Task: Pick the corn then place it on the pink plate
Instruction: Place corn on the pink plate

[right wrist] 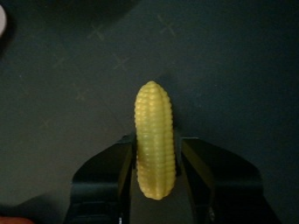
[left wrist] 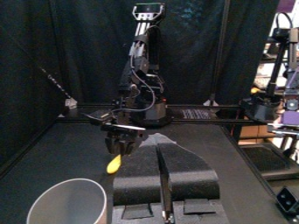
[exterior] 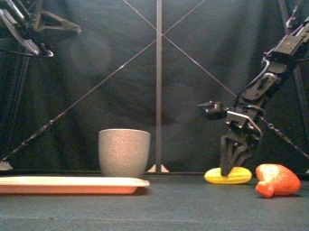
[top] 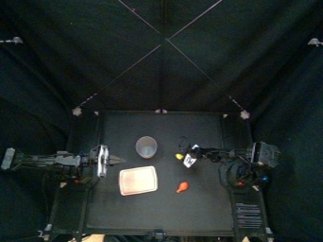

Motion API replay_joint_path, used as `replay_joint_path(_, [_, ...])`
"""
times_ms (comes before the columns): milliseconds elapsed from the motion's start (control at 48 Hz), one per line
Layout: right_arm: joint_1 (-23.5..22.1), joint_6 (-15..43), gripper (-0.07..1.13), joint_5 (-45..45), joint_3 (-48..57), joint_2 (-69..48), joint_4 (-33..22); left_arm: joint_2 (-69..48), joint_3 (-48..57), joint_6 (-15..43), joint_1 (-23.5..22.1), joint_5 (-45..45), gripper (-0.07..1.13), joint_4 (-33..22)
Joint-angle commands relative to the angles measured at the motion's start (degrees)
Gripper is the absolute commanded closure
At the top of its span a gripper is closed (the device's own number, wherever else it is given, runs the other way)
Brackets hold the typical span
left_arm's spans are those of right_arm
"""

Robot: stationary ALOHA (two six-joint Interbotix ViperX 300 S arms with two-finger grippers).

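Above: my right gripper [top: 191, 157] is hanging right of the pink plate [top: 139, 179]. Front: the corn [exterior: 227, 175] is lying on the table beneath it. Right wrist: my jaws are clasping the corn's sides. Left wrist: my left gripper [left wrist: 163, 171] is sitting clenched.

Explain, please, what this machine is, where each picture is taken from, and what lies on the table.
It is a robot with two black arms, each ending in a pinching gripper. One picture looks down from above, one level from the table's front edge, two from cameras on the wrists. On the black table are a pink tray, a grey cup, a yellow corn and a red toy. The right gripper is down over the corn, which lies on the table; whether it grips isn't clear. The left gripper, shut and empty, rests at the left.
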Motion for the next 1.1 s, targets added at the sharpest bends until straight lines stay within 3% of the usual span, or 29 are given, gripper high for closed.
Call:
replay_joint_path(21, [0.88, -0.09, 0.5, 0.0, -2.29, -0.97, 0.26, 0.09, -1.41, 0.09, 0.09, -0.26, 1.09, 0.0])
replay_joint_path(542, [18.11, -0.35, 0.5, 0.62, -24.79, 4.04, 0.09, -1.23, -1.58, 0.18, 0.18, -0.26, 1.09, 0.18])
replay_joint_path(833, [21.45, -0.53, 0.5, 0.88, -37.53, 16.26, -2.02, -2.11, -1.41, 0.09, 1.14, -0.26, 1.09, 0.26])
replay_joint_path(1104, [21.01, -0.44, 0.43, 4.39, -44.56, 23.47, -4.75, -2.11, -1.23, 0.09, 1.14, -0.26, 1.09, 0.18])
